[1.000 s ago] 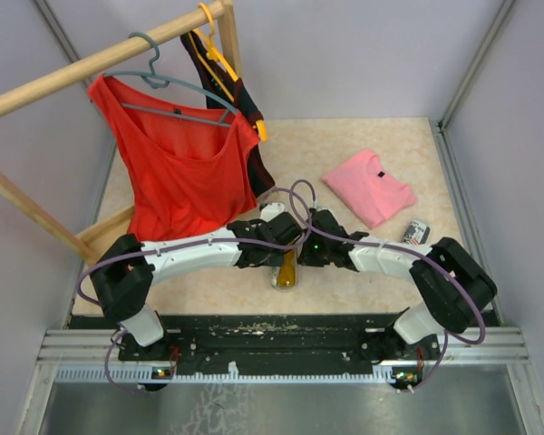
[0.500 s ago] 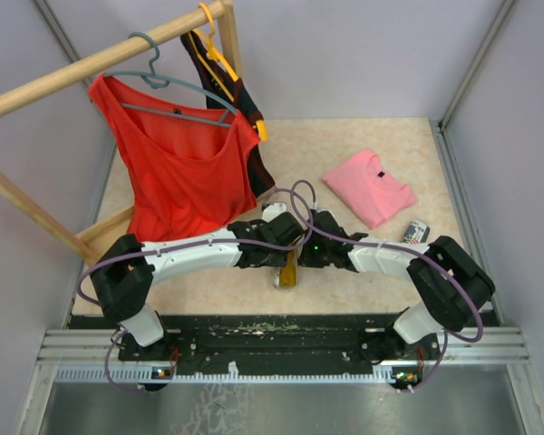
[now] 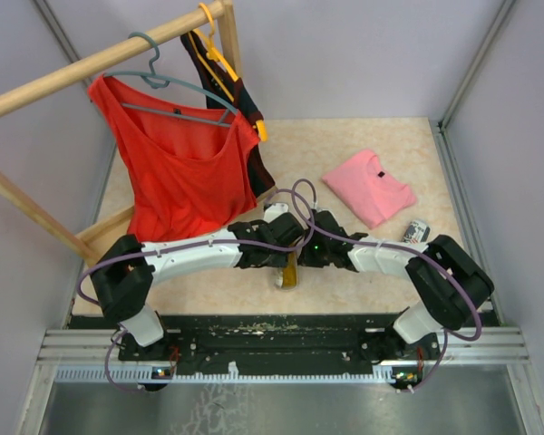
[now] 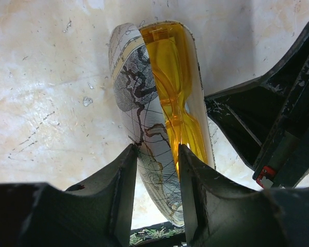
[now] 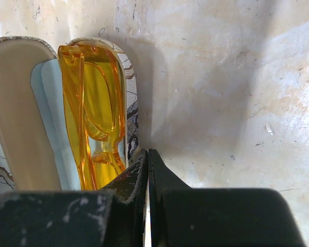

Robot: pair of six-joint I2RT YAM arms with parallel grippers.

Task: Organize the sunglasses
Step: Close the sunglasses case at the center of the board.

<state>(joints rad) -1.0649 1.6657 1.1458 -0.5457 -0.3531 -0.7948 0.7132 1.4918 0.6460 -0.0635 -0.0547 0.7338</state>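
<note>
Orange sunglasses (image 5: 92, 113) lie in the patterned case (image 4: 134, 98) my left fingers (image 4: 121, 190) grasp; my clenched right fingers (image 5: 134, 177) should steady them as it closes slowly.

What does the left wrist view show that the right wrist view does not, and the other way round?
Only the left wrist view: the left gripper, its fingers on either side of the glasses case, whose map-patterned outside shows. Only the right wrist view: the case's beige lining and the light-blue cloth. Both: the orange sunglasses lying in the open case on the marbled table.
</note>
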